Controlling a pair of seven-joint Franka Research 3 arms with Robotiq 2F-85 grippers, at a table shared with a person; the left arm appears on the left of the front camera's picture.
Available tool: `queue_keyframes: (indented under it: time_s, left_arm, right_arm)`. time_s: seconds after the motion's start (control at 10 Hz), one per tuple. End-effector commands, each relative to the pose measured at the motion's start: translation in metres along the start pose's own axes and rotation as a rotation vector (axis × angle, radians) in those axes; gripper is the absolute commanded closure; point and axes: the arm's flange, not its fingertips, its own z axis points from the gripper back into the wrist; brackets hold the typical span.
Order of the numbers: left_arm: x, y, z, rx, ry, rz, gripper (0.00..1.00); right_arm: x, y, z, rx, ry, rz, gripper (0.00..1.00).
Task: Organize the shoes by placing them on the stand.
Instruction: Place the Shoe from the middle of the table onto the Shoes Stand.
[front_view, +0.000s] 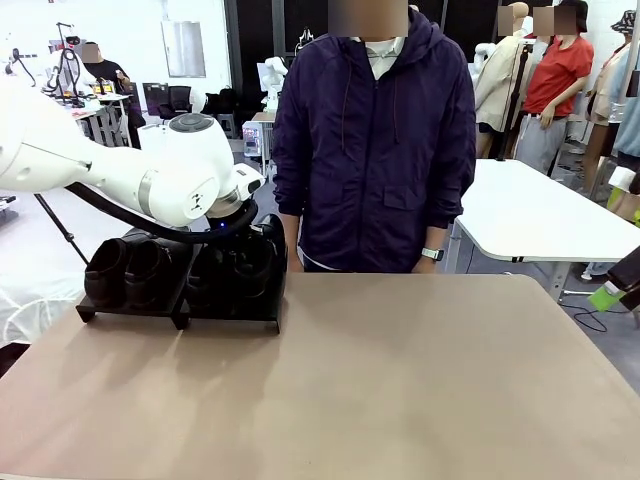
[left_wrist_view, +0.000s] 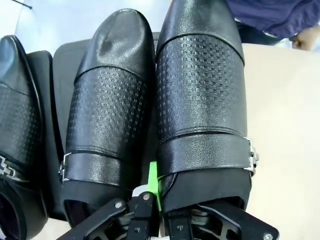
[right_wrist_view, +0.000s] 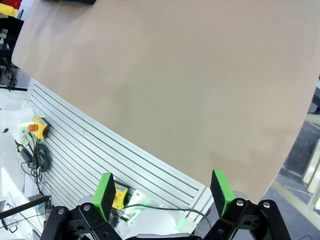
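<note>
Several black shoes sit side by side on the low black stand at the table's far left: one pair on its left half and another on its right half. My left arm reaches over the stand, its wrist covering the gripper. In the left wrist view my left gripper is shut on the inner collar edge of the right-hand shoe, beside its neighbour. A third shoe shows at the left. My right gripper stands open off the table's right edge, holding nothing.
A person in a dark hooded jacket stands at the far edge, just right of the stand, a hand near the table. The tan tabletop stretches bare from the middle to the right. A white table stands behind on the right.
</note>
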Motion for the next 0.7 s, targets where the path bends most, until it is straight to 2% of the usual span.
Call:
queue_keyframes:
  time_s: [0.0, 0.2, 0.3, 0.4, 0.5, 0.6]
  left_arm:
    - [0.0078, -0.0054, 0.0006, 0.016, 0.001, 0.040, 1.00]
    - [0.0092, -0.0050, -0.0004, 0.025, 0.017, 0.052, 1.00]
    - [0.0100, -0.0048, -0.0009, 0.023, 0.023, 0.052, 0.71]
    - [0.0103, -0.0044, -0.0010, 0.024, 0.026, 0.053, 0.14]
    - [0.0103, -0.0041, -0.0007, 0.022, 0.026, 0.049, 0.00]
    - [0.0106, -0.0037, -0.0002, 0.017, 0.026, 0.041, 0.00]
  right_arm:
    - [0.0027, 0.0004, 0.0036, -0.007, 0.008, -0.014, 0.00]
    - [0.0027, 0.0004, 0.0036, -0.007, 0.008, -0.014, 0.00]
    - [0.0027, 0.0004, 0.0036, -0.007, 0.008, -0.014, 0.00]
    - [0.0027, 0.0004, 0.0036, -0.007, 0.008, -0.014, 0.00]
    - [0.0027, 0.0004, 0.0036, -0.007, 0.008, -0.014, 0.00]
    - [0.0027, 0.0004, 0.0036, -0.007, 0.008, -0.014, 0.00]
